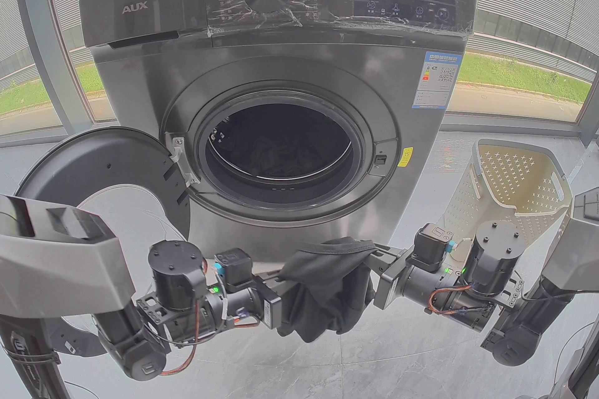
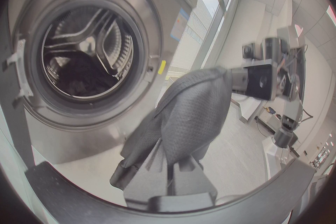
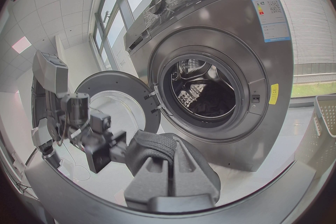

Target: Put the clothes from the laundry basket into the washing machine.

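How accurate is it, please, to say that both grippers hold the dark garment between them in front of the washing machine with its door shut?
Not quite: the door is open, swung out to the robot's left, as the head view shows. The rest stands: the left gripper and right gripper hold the dark garment between them in front of the washing machine.
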